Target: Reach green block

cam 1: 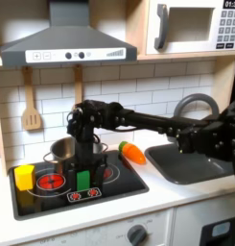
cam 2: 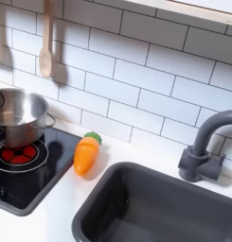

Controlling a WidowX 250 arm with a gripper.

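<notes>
On the stovetop (cam 1: 52, 197) in the first exterior view, left to right: yellow block (cam 1: 25, 176), steel pot (cam 1: 61, 150), then the green block (cam 1: 83, 180), long axis vertical. The end effector (cam 1: 89, 154) is down at the green block, its fingers open around it.

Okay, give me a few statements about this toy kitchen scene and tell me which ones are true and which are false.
1. The green block stands upright at the front of the stove top. True.
2. The gripper hangs above the sink. False: in the first exterior view it is over the stove, with the green block between its fingers.
3. The carrot lies on the counter between stove and sink. True.
4. The yellow block sits inside the steel pot. False: it stands on the stove's front corner at the first exterior view's left.
5. A wooden spoon hangs on the tiled wall. True.
</notes>
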